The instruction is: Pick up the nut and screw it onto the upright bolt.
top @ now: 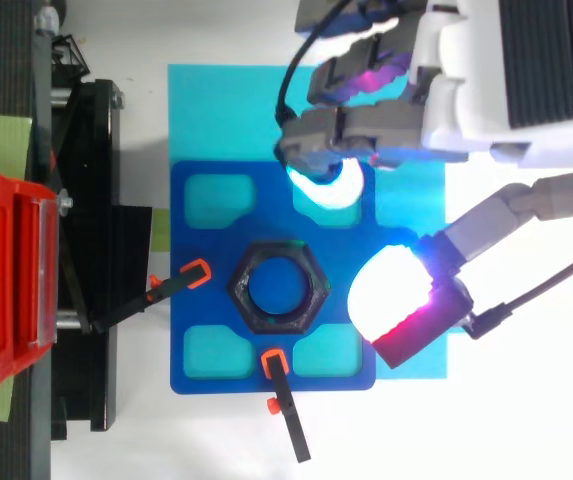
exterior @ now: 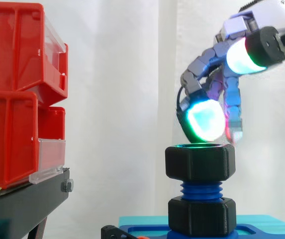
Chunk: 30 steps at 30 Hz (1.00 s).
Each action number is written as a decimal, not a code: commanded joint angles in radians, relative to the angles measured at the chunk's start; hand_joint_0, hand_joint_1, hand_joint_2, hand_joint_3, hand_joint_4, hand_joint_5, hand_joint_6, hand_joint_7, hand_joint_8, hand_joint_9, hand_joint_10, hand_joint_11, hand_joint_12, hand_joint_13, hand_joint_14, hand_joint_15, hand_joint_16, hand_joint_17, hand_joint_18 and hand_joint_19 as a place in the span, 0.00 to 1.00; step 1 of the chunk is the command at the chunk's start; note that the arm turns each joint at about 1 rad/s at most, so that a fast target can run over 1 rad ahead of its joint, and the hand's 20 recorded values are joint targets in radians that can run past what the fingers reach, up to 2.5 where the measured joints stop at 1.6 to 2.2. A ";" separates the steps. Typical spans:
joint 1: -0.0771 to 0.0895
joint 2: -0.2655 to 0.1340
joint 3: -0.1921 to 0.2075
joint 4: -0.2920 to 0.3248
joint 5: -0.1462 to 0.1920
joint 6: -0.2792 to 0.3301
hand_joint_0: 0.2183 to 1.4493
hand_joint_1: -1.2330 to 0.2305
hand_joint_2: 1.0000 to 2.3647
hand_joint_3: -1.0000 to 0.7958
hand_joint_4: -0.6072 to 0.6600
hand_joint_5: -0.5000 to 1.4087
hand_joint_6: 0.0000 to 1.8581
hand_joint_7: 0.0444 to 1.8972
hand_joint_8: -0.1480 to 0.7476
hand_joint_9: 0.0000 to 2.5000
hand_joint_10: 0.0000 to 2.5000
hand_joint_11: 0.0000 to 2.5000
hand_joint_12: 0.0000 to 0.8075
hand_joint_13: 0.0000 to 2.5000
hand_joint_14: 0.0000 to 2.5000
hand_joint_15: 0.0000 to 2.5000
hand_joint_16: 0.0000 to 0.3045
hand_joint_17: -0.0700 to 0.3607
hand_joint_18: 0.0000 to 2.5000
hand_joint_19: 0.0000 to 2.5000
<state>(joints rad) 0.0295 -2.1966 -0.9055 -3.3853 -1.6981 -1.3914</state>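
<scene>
White curtain behind. The black nut (exterior: 199, 162) sits atop the upright blue bolt (exterior: 200, 190), just below the fingers (exterior: 205, 119), its axis vertical. The hand (top: 466, 80) hovers spread, gripping nothing, so any turning grasp must descend.

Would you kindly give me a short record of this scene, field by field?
bolt: blue, upright, part of its thread bare
upper nut: black hexagon, at the bolt's top
lower nut: black, at the bolt's foot, on the blue base plate
hand: open, above and beside the upper nut, holding nothing
bins: red, stacked, at the side view's left
</scene>
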 commanded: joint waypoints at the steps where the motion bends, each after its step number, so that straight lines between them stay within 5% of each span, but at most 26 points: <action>1: -0.002 0.000 0.024 -0.002 0.000 0.000 0.23 0.69 0.00 0.28 0.66 0.23 0.27 0.47 0.42 0.45 0.00 0.00 0.33 0.28 0.00 0.00 0.08 0.29 0.14 0.00; 7: 0.006 -0.002 0.022 0.040 0.003 0.002 0.21 0.68 0.00 0.28 0.61 0.19 0.27 0.33 0.40 0.31 0.00 0.00 0.37 0.20 0.00 0.00 0.10 0.32 0.06 0.00; 12: 0.013 -0.018 0.013 0.089 0.005 0.011 0.21 0.69 0.00 0.28 0.59 0.18 0.27 0.30 0.39 0.26 0.00 0.00 0.38 0.16 0.00 0.00 0.11 0.34 0.02 0.00; 22: 0.033 -0.031 -0.072 0.193 0.008 0.068 0.20 0.70 0.00 0.28 0.57 0.17 0.27 0.29 0.40 0.22 0.00 0.00 0.41 0.13 0.00 0.00 0.12 0.36 0.00 0.00; 30: 0.043 -0.031 -0.081 0.193 0.003 0.075 0.20 0.71 0.00 0.28 0.61 0.19 0.27 0.35 0.42 0.24 0.00 0.00 0.41 0.14 0.00 0.00 0.12 0.36 0.00 0.00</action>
<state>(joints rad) 0.0688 -2.2272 -0.9849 -3.1920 -1.6918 -1.3184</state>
